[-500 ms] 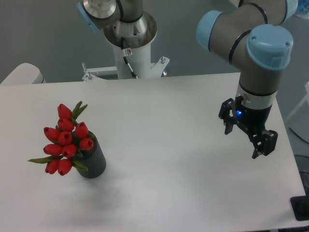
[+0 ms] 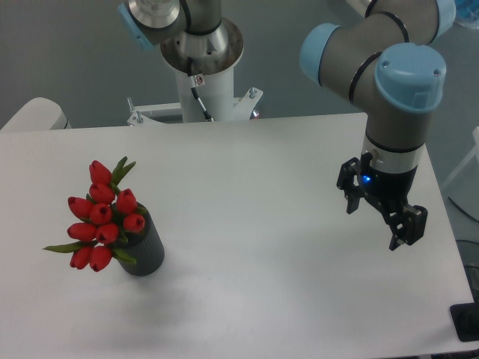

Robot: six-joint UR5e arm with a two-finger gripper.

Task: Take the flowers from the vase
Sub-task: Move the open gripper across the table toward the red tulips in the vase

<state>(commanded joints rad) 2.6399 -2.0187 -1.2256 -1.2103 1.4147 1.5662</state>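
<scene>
The flowers [image 2: 101, 217] sit in the vase [image 2: 144, 247] at the desk's [image 2: 247, 194] left, untouched; nothing is done yet, and the whole reach, grip and lift remain; my jaws [image 2: 376, 217] hang spread and empty, well apart to the right; the stems are hidden inside the vase.

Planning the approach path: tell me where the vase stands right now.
The vase stands upright on the table's near-left part, holding the flowers, far across from the open pincer on the right.
</scene>
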